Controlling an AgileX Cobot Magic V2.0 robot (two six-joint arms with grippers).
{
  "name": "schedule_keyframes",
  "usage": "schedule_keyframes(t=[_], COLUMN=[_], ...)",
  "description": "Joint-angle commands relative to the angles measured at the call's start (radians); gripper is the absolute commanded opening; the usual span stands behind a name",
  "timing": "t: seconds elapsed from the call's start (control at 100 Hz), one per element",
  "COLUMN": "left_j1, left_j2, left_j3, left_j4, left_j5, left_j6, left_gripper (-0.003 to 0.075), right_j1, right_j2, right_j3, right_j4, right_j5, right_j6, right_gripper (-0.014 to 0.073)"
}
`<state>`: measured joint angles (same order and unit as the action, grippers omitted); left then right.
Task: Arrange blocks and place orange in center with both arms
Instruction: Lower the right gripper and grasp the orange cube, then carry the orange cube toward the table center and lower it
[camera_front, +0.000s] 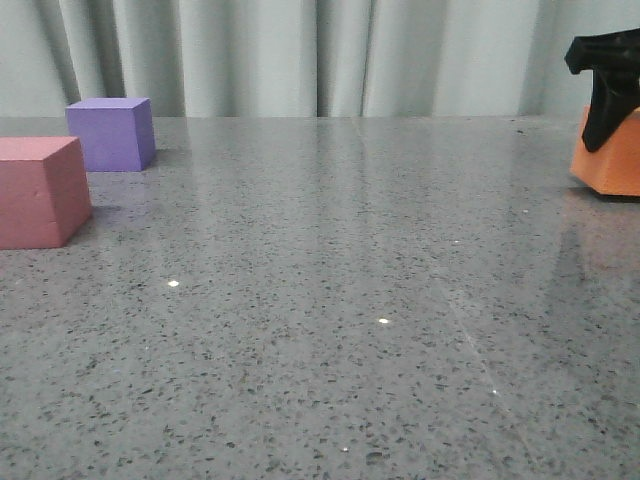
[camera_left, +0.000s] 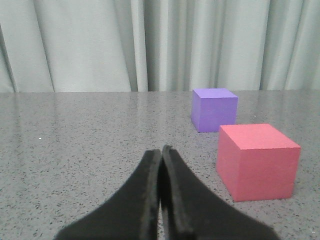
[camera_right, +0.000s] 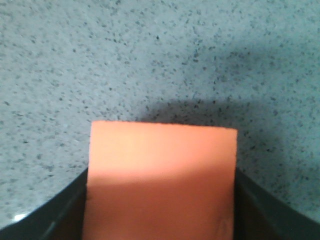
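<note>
The purple cube (camera_front: 112, 133) stands at the far left of the grey table, and the pinkish-red cube (camera_front: 40, 191) stands just in front of it at the left edge. Both show in the left wrist view, purple (camera_left: 214, 109) behind pinkish-red (camera_left: 258, 161). My left gripper (camera_left: 161, 152) is shut and empty, low over the table beside the pinkish-red cube. My right gripper (camera_front: 606, 100) at the far right is shut on the orange cube (camera_front: 612, 155), which is slightly tilted just above the table. In the right wrist view the orange cube (camera_right: 161, 175) fills the space between the fingers.
The speckled grey table (camera_front: 330, 280) stretches between the two sides. A pale curtain (camera_front: 300, 55) hangs behind the far edge.
</note>
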<state>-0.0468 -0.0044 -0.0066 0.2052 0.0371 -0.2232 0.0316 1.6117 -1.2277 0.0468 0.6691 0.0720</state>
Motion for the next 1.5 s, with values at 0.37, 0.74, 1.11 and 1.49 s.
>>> schedule_keyframes(t=[0.37, 0.74, 1.11, 1.49], left_j1=[-0.005, -0.005, -0.005, -0.005], left_j2=[-0.032, -0.032, -0.032, -0.032], left_j3=[0.056, 0.056, 0.056, 0.056], left_j4=[-0.007, -0.007, -0.007, -0.007], left_j5=[-0.077, -0.077, -0.077, -0.077], left_j6=[-0.002, -0.002, -0.002, -0.002], left_gripper=[-0.0019, -0.0019, -0.0019, -0.0019], right_j1=[0.286, 0.472, 0.574, 0.614], right_j2=[-0.053, 0.116, 0.293, 0.311], right_j3=[-0.217, -0.345, -0.527, -0.536], right_j4=[0.091, 0.09, -0.112, -0.205], right_j5=[-0.008, -0.04, 0.05, 0.069], right_j6=[0.058, 0.271, 0.501, 0.605], right_gripper=[0.0248, 0.0248, 0.0247, 0.0272])
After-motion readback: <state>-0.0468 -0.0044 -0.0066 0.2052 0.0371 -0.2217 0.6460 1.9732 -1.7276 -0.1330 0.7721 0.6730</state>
